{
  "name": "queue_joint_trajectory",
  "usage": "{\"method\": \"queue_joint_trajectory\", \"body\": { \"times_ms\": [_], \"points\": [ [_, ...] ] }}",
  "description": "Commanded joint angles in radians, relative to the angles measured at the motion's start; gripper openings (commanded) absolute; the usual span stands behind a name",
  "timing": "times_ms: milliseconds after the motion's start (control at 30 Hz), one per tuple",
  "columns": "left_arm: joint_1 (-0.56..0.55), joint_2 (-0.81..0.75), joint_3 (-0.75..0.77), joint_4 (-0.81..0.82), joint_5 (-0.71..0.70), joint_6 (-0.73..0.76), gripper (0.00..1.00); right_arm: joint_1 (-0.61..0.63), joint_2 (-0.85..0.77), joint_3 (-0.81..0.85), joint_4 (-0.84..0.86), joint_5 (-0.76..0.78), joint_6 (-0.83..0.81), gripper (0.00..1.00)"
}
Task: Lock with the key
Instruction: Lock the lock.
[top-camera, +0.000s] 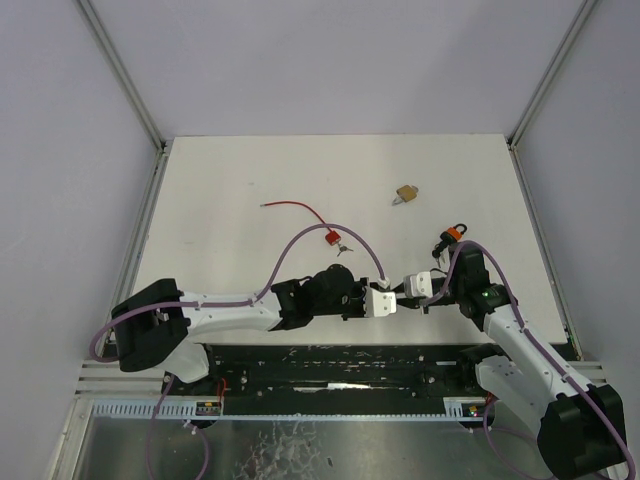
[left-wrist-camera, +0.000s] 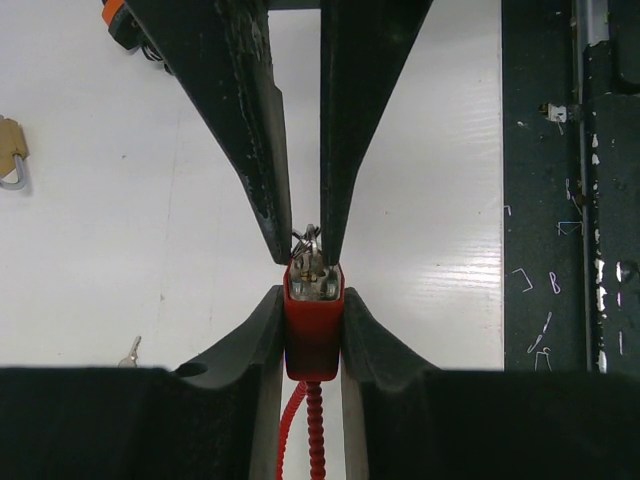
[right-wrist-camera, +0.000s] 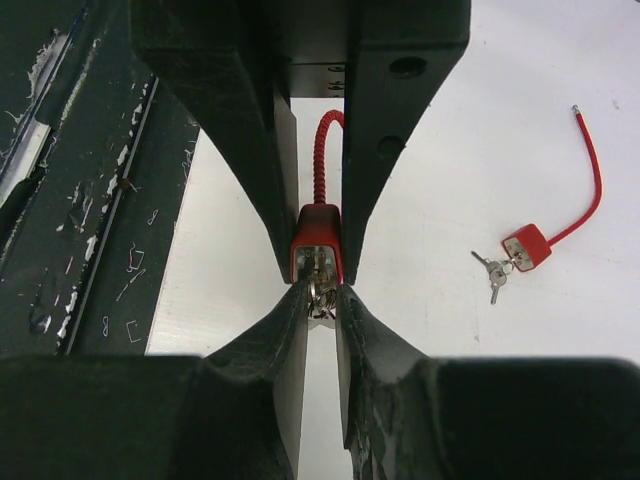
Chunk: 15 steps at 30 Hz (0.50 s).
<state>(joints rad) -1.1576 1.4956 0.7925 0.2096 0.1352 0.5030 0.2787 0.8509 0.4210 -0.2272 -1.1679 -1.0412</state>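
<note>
White table (top-camera: 250, 170) underneath; red cable lock (left-wrist-camera: 313, 330) clamped tight in left gripper (left-wrist-camera: 313, 300), key (right-wrist-camera: 320, 302) not yet pinched by near-closed right gripper (right-wrist-camera: 320, 290).

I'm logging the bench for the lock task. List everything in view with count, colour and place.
held red cable lock: 1, red, in the air between the two grippers
key: 1 seen, silver, at the held lock's end face
loose red cable lock: 1, red, mid-table, cable trailing to the left
loose keys: 2, silver, on the table touching the loose lock
brass padlock: 1, brass, far centre-right of the table
orange-and-black padlock: 1, by the right arm
table: 1, white
base plate: 1, black, near edge
left gripper: 1, black fingers, shut on the held lock body
right gripper: 1, black fingers, slightly open around the key
</note>
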Motion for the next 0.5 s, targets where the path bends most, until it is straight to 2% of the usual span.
{"method": "queue_joint_trajectory", "body": {
  "times_ms": [0, 200, 467],
  "points": [
    [-0.005, -0.005, 0.04, 0.008, 0.033, -0.012, 0.0, -0.002, -0.006, 0.014, -0.012, -0.023, -0.039, 0.22],
    [-0.004, 0.003, 0.047, 0.006, 0.044, -0.013, 0.0, -0.001, -0.004, 0.018, -0.053, -0.062, -0.086, 0.16],
    [-0.004, 0.005, 0.05, 0.005, 0.051, -0.016, 0.0, -0.001, -0.006, 0.015, -0.058, -0.058, -0.104, 0.23]
  ]
}}
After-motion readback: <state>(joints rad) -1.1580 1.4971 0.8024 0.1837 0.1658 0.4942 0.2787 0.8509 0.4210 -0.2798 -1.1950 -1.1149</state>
